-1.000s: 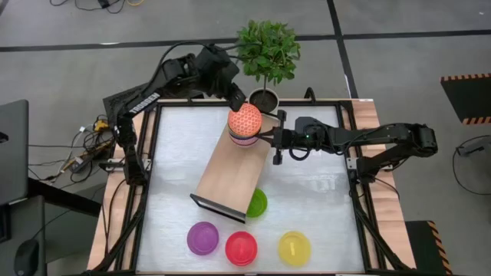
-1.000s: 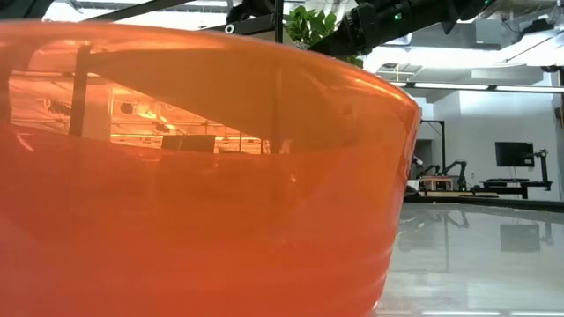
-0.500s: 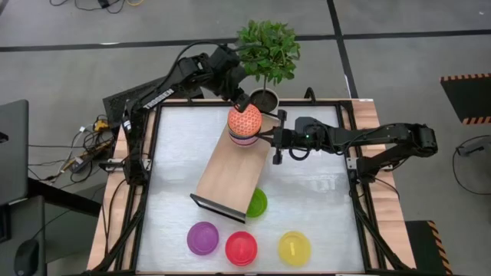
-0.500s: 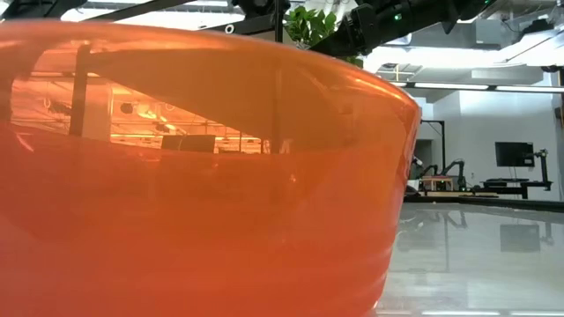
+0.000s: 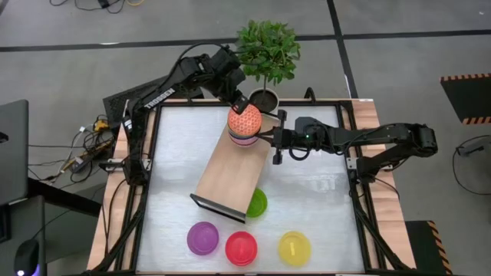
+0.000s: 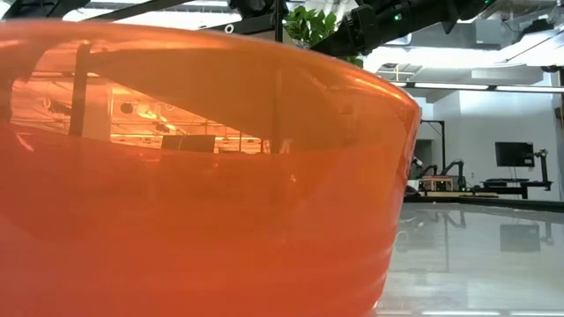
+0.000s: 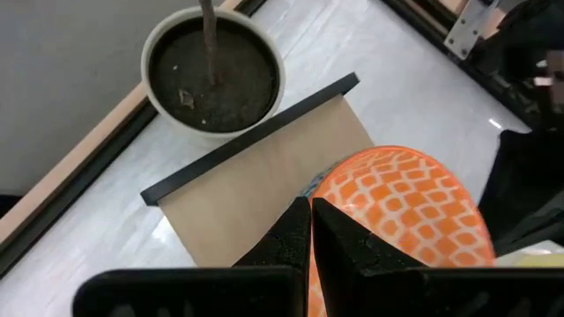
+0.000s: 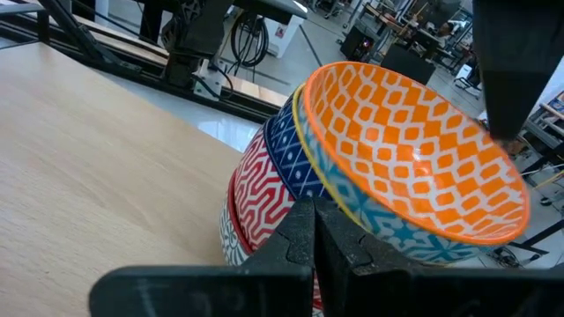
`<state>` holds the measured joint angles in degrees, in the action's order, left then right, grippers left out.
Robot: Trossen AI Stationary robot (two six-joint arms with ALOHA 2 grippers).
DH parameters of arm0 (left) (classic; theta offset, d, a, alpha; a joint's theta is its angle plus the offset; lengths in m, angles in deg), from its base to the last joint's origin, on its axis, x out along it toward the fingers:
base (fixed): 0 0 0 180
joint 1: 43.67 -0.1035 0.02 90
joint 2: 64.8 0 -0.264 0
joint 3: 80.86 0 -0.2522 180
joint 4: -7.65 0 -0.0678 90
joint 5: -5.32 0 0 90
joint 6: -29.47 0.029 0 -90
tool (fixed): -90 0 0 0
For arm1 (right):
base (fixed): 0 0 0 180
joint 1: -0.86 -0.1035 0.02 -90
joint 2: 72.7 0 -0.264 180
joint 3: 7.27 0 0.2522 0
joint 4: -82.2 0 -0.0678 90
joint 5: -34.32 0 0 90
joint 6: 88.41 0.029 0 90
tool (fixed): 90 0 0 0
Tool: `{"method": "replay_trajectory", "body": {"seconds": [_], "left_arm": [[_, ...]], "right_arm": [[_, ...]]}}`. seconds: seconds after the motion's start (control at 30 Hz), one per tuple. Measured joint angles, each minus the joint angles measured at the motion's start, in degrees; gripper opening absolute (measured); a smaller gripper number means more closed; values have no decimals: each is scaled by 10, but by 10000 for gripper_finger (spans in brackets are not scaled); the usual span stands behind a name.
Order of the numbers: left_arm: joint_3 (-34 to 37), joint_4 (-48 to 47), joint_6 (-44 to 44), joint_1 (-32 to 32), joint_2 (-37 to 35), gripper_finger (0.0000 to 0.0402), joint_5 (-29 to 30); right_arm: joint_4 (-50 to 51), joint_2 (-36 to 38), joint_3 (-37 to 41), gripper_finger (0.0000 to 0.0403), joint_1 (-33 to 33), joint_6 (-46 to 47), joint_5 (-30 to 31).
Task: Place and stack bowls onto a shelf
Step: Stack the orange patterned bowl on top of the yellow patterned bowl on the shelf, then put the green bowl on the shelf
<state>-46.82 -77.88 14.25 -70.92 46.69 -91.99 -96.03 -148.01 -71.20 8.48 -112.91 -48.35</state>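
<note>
High view shows your patterned bowls (image 5: 245, 123) stacked on the shelf (image 5: 224, 175) end nearest the plant pot (image 5: 265, 98). Left gripper (image 5: 238, 102) and right gripper (image 5: 268, 138) flank the stack, both closed and empty. Lift straight clear, don't nudge it.

Floor (image 5: 69, 46) is grey w/ dark seam lines, cables (image 5: 88, 138) trailing at the left. A yellow-black hazard strip (image 5: 468, 77) sits on a dark mat far right. Grey laptop edge (image 5: 11, 153) at the left border. White tabletop (image 5: 322, 199) w/ dark frame and wood trim. Low view: bright white room, ceiling beams, a dark monitor (image 6: 514, 154) on a stand, a bench (image 6: 520, 183) beside it, light glare on the table surface.
</note>
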Motion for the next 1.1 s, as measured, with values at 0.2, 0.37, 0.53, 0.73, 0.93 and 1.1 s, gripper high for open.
{"method": "replay_trajectory", "body": {"seconds": [0.2, 0.37, 0.53, 0.73, 0.93, 1.1], "left_arm": [[0, -7, 2, 0, 11, 0, -2], [0, -11, 2, 3, 12, 0, -4], [0, -36, 3, 2, 12, 0, -8], [0, -42, -7, 3, -21, 0, -19], [0, -38, -46, 21, -72, 0, -10], [-1, -33, -58, 89, -114, 0, -2]], "right_arm": [[0, 0, 0, 20, 0, 0, 1], [2, 0, 0, 20, 0, 0, 2], [2, 0, 0, 20, -2, -2, 3], [-4, 20, 1, 20, -25, -11, 5], [38, 26, 1, 20, -63, 29, 5], [154, 26, 1, 26, -108, 97, 3]]}}
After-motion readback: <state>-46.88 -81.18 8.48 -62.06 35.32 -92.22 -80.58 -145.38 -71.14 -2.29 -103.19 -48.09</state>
